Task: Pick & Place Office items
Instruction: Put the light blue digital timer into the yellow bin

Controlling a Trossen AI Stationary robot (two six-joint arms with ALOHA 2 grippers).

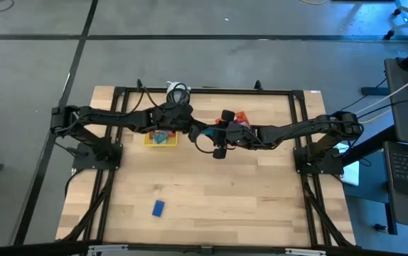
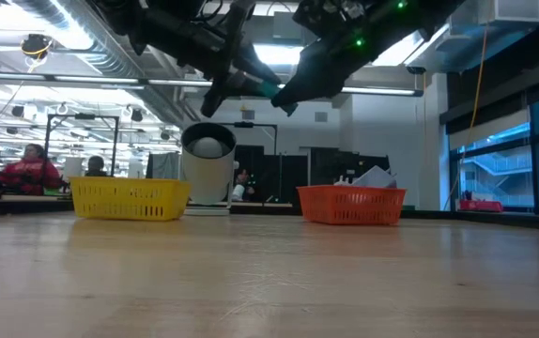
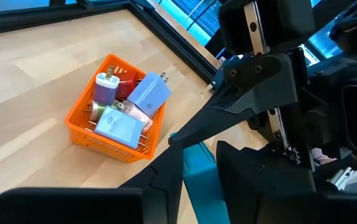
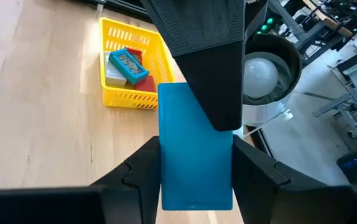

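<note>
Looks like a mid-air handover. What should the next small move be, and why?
Probably the left gripper should close. Only the right gripper is shut on the blue piece above the table; the left's fingers are around the opposite end but not yet closed. The right letting go after that would leave the piece with the left arm alone, which could then carry it off, perhaps to the yellow tray.

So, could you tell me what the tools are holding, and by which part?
One flat blue rectangular block: the right tool grips one end; the left tool's fingers are around the opposite end but not gripping yet.
</note>
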